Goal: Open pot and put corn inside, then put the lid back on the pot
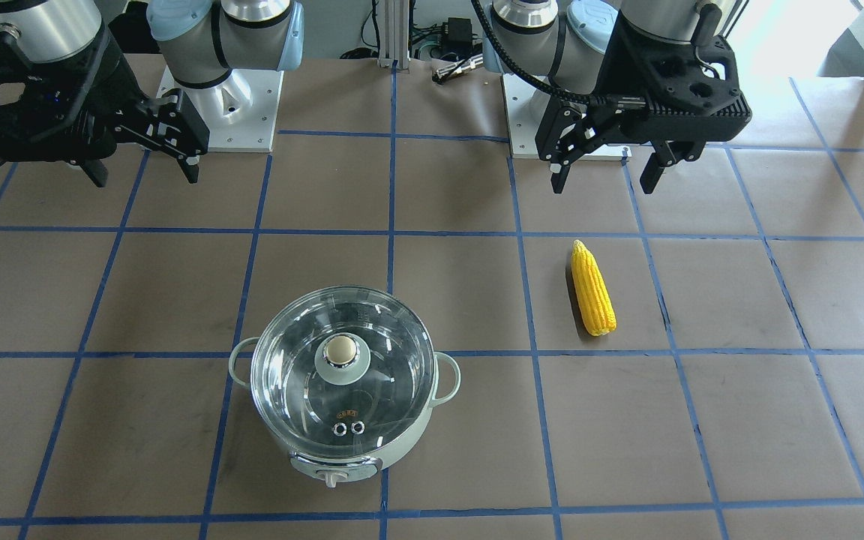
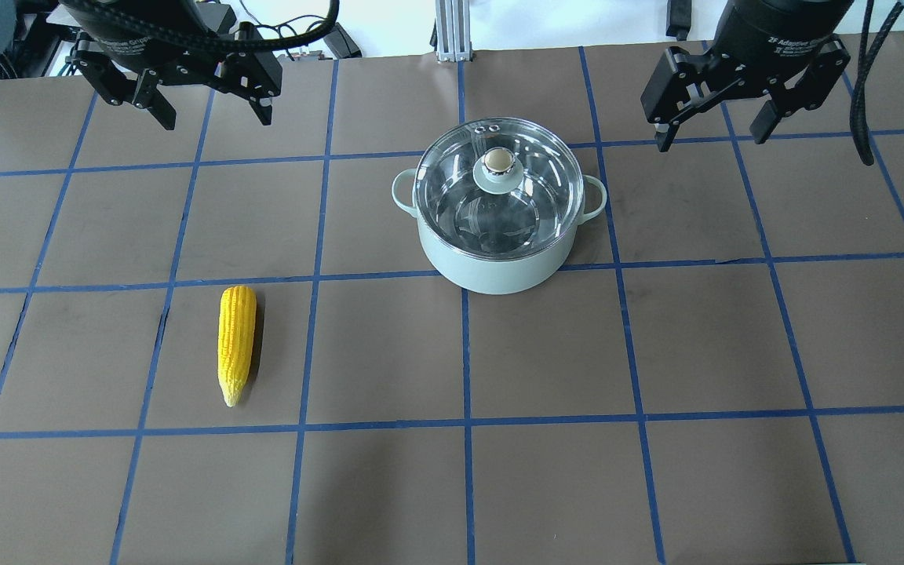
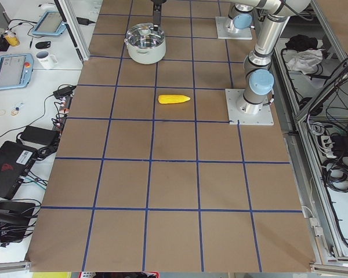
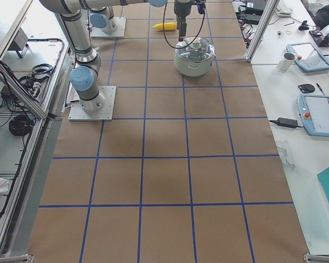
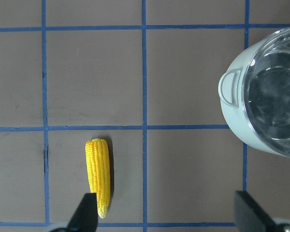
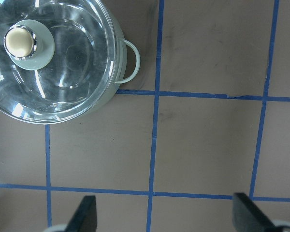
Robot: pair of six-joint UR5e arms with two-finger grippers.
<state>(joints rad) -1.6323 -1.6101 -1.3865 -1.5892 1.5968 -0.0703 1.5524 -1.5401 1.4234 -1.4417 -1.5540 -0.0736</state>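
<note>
Mostly cropped — pot (image 5: 238, 129) at left wrist view's edge.

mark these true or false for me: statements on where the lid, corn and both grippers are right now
1. The lid sits on the pot. True.
2. The corn lies on the table, on the robot's left side of the pot. True.
3. The left gripper is shut on the corn. False: it is open and holds nothing.
4. The right gripper is open and empty. True.
5. The corn touches the pot. False: bare table separates them.
</note>
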